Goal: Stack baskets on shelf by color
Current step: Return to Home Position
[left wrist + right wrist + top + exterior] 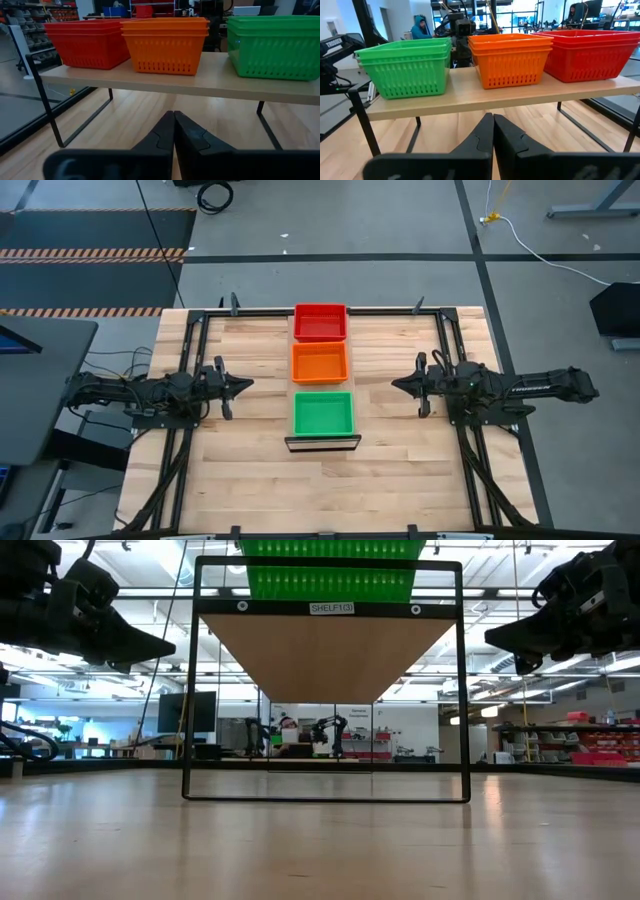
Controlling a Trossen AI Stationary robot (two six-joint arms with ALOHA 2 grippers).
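Observation:
Three stacks of baskets stand in a row on the shelf [322,442], which runs from the table's far edge toward its middle. The red stack [320,322] is farthest, the orange stack [320,363] sits in the middle, and the green stack [323,413] is nearest. Each stack rests by its bottom on the pale shelf board [165,80]. My left gripper [248,385] hovers shut to the left of the shelf, pointing level at it. To the right of the shelf my right gripper [395,385] is also shut and pointing at it. Neither touches anything.
The shelf stands on thin black metal legs [190,690] above the wooden tabletop [250,480]. Black frame rails [180,470] run along the table's sides under each arm. A person [420,26] sits in the room beyond the table.

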